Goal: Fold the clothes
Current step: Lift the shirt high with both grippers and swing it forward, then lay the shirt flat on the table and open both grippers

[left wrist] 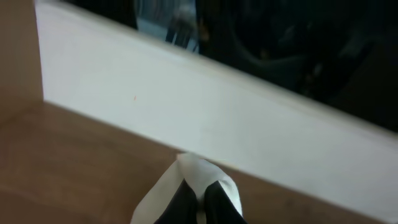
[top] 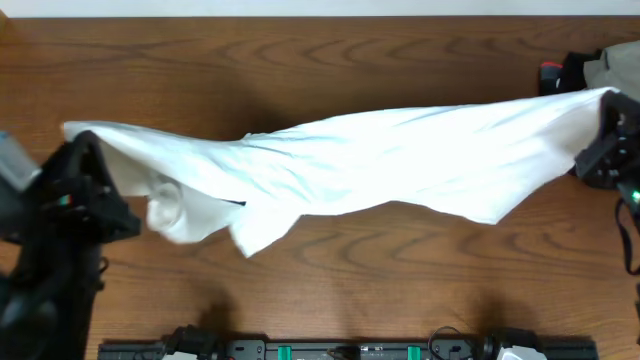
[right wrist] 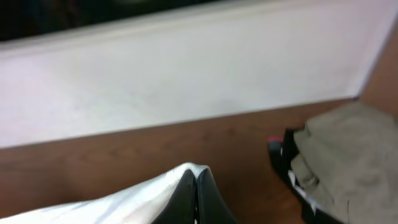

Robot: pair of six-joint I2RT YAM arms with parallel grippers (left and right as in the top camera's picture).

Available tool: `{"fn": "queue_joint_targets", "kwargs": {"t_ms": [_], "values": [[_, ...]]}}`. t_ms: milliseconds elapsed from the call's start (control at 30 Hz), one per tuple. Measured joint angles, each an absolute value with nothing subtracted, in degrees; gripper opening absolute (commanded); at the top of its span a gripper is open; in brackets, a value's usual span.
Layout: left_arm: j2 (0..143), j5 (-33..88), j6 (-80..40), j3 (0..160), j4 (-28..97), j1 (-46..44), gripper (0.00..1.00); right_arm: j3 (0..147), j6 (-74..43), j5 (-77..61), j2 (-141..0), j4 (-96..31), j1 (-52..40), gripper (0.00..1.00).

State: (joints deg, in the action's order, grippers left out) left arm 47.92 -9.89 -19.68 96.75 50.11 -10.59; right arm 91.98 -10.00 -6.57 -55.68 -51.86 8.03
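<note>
The clothes (top: 380,160), a large thin wrinkled white garment, hang stretched across the table from far left to far right in the overhead view, sagging in the middle with a loose flap drooping at the lower left. My left gripper (top: 72,133) is shut on the garment's left corner; in the left wrist view white cloth (left wrist: 186,174) wraps the black fingertips of the left gripper (left wrist: 200,194). My right gripper (top: 608,98) is shut on the right corner; the right wrist view shows cloth (right wrist: 124,199) pinched between the closed fingers of the right gripper (right wrist: 195,177).
A pile of olive-grey fabric over something black with a red spot (top: 590,68) sits at the far right back corner, also in the right wrist view as a folded heap (right wrist: 339,155). A white wall strip (left wrist: 186,106) borders the wooden table (top: 300,60). A black rail (top: 350,350) runs along the front edge.
</note>
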Motion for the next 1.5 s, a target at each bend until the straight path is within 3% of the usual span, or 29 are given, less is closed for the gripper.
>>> {"fn": "queue_joint_targets", "kwargs": {"t_ms": [500,800,1033,1333,1500], "values": [[50.4,-9.4,-19.7,104.2,47.4,-10.6,0.06,102.3,-10.0,-6.6,-59.8,-55.5,8.0,0.01],[61.7,-9.4,-18.0,104.7,40.8,-10.6,0.06,102.8,-10.0,-6.6,-66.6,-51.8,8.0,0.01],[79.0,-9.7,-13.7,104.6,23.0,-10.6,0.06,103.0,-10.4,-7.7,-80.1,-37.8,8.0,0.01],[97.0,-19.3,-5.0,103.7,-13.6,-10.6,0.06,103.1,-11.0,-11.7,-94.8,-19.8,9.0,0.01],[94.4,-21.5,-0.8,103.6,-16.8,-10.6,0.06,106.4,-11.1,-14.7,-94.0,-19.7,12.5,0.01]]}}
